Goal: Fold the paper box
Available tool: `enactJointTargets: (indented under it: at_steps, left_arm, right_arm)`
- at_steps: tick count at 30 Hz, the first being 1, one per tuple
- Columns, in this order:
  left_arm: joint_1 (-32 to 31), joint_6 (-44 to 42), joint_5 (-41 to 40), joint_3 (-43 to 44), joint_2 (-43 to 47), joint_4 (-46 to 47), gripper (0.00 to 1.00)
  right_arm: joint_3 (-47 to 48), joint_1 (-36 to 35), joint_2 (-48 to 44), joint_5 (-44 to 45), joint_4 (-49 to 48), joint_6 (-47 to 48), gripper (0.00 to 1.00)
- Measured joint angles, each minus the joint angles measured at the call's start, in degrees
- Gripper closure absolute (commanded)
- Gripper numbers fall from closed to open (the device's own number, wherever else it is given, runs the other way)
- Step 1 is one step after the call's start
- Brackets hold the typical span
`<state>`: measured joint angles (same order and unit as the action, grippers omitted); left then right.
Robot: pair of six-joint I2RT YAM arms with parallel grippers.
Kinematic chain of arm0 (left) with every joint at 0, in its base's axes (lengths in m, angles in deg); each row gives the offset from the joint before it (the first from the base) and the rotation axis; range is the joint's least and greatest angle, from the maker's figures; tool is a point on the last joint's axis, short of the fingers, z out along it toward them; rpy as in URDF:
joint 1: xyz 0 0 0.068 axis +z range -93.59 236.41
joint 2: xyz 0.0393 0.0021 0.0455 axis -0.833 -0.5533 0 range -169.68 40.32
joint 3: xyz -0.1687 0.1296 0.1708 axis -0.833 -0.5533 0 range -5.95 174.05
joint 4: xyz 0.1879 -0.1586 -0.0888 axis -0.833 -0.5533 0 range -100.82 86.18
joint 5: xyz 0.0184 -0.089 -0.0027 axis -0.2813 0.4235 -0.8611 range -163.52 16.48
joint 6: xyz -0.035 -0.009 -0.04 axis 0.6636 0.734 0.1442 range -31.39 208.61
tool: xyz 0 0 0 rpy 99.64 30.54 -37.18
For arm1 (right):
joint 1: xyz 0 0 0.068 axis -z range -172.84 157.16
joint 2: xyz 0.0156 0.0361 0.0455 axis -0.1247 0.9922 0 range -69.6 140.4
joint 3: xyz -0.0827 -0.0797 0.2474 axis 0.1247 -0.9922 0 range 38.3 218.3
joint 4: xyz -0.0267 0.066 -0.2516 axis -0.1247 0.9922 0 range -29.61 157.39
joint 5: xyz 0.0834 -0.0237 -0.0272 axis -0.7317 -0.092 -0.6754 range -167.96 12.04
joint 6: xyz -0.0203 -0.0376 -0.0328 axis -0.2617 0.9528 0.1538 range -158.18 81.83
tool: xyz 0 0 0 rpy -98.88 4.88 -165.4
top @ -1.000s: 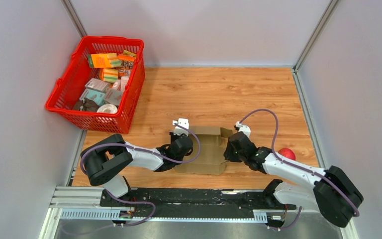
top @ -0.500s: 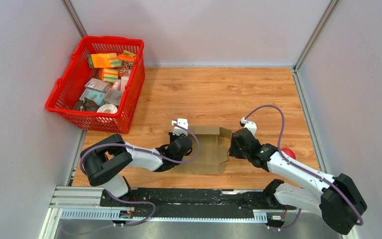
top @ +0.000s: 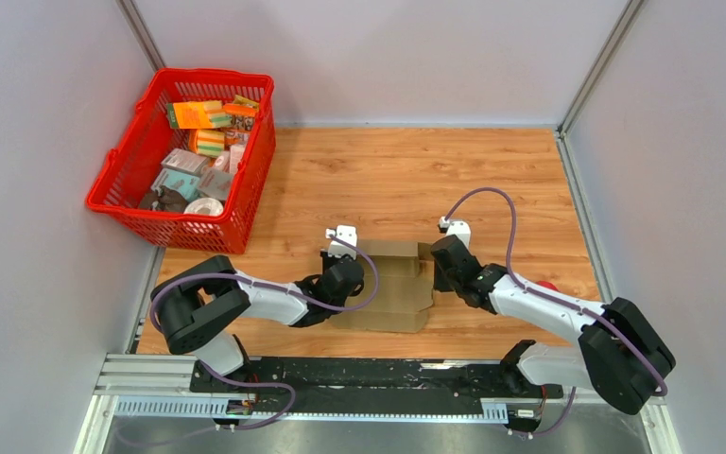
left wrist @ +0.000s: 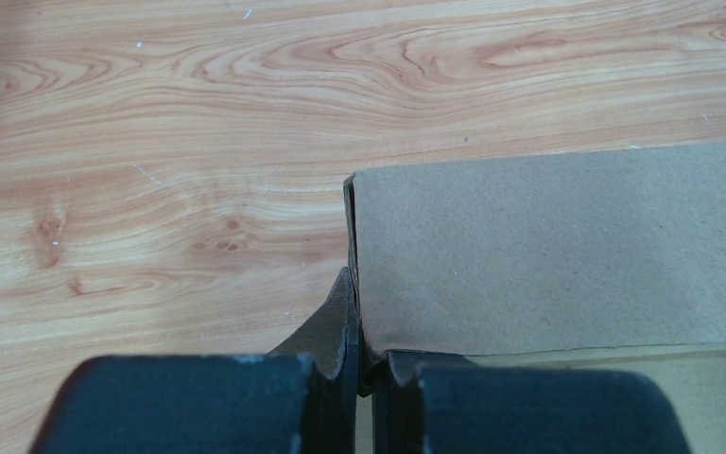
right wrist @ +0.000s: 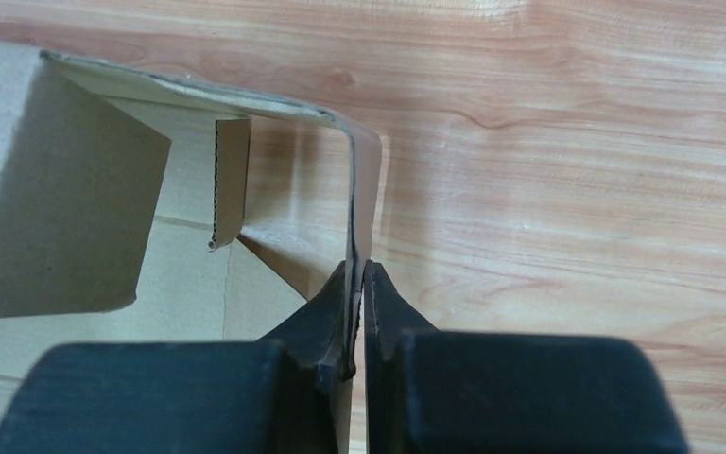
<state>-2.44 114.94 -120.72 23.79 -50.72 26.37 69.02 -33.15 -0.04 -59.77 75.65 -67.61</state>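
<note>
A brown cardboard paper box [top: 392,284] lies partly folded on the wooden table between my arms. My left gripper [top: 338,268] is shut on the box's left wall; in the left wrist view the fingers [left wrist: 362,345] pinch the thin edge of the cardboard panel [left wrist: 548,246]. My right gripper [top: 438,262] is shut on the box's right side flap, held upright; in the right wrist view the fingers [right wrist: 357,312] clamp the flap [right wrist: 364,189], with the open box interior [right wrist: 85,255] to its left.
A red basket [top: 184,156] with several packaged items stands at the far left. A red ball [top: 548,284] lies behind my right arm. Grey walls enclose the table on three sides.
My right gripper has moved up and left along the box's right side, raising the side flap. The left gripper has kept its hold and place.
</note>
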Motion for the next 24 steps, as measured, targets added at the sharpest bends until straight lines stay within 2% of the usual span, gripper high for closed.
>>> enactJointTargets:
  at_steps: [1,7,11,18,24]
  left_arm:
    - [0.0,-0.09,0.04,-0.28,0.24,0.28,1.0]
    - [0.0,-0.13,-0.11,-0.52,0.39,0.57,1.0]
    - [0.0,-0.07,-0.74,-0.52,0.39,1.29,1.0]
    - [0.02,-0.02,-1.31,-0.52,0.39,2.29,1.0]
    - [0.02,-0.15,-1.33,-0.55,0.39,1.68,1.0]
  right_arm:
    - [0.04,0.0,0.0,0.24,-0.2,0.44,1.0]
    - [0.92,0.0,-0.2,0.44,0.87,1.03,1.0]
    - [4.61,-0.04,-0.22,-0.11,5.42,0.11,1.0]
    - [10.14,-0.11,0.31,-3.26,14.19,-6.34,1.0]
    - [12.44,-0.33,3.34,-5.64,17.55,-11.78,1.0]
